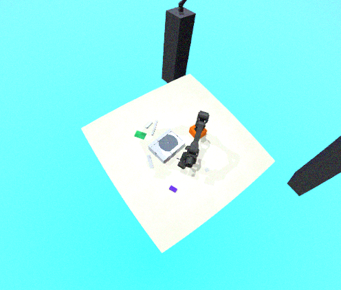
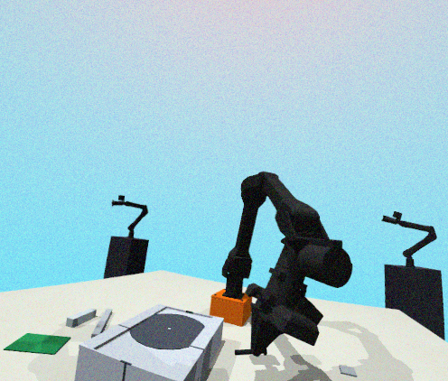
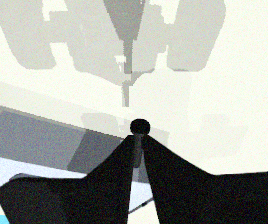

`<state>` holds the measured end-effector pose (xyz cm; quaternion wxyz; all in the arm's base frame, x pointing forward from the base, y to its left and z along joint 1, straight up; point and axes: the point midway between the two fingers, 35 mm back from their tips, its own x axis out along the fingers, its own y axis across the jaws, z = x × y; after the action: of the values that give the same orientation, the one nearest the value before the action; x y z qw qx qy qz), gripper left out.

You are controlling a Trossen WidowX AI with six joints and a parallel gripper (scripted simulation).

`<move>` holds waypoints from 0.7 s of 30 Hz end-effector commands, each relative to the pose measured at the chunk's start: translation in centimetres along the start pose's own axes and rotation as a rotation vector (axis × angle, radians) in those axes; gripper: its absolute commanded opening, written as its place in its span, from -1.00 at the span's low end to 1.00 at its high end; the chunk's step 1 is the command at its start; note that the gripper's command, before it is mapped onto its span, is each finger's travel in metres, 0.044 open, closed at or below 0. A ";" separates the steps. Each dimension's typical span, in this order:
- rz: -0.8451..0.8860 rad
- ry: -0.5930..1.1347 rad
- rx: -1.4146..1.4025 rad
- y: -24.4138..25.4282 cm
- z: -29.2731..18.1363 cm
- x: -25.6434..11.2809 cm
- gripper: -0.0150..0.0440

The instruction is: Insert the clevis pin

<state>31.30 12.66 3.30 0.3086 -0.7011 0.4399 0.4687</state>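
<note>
The grey disc (image 1: 172,146) (image 2: 151,331) lies flat on top of the pale steel tray (image 1: 157,151) (image 2: 139,360); a small light dot marks its middle hole. I cannot tell whether the tray's hole lines up under it. My gripper (image 1: 181,160) (image 2: 258,351) (image 3: 138,140) is beside the tray, above the table, shut on the dark clevis pin (image 1: 178,159) (image 2: 243,352) (image 3: 140,127). The pin sticks out sideways from the fingertips, roughly level in the exterior view. In the wrist view its round head is beyond the fingertips and its shank runs back between the fingers.
A green plate (image 1: 140,135) (image 2: 38,344) and two grey bars (image 1: 148,125) (image 1: 154,128) lie beyond the tray. Another bar (image 1: 150,161) lies beside it. A purple block (image 1: 172,189) and small grey plate (image 1: 207,170) (image 2: 348,371) lie farther off. The orange block (image 2: 229,311) is under my arm's base.
</note>
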 end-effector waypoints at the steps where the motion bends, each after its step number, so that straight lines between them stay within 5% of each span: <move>1: 0.003 -0.002 0.022 0.1 -0.1 0.1 -0.49; 21: 0.069 -0.056 0.703 1.2 -4.3 1.0 -0.49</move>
<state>32.09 8.77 3.69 0.5017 -0.5509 0.5741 0.3394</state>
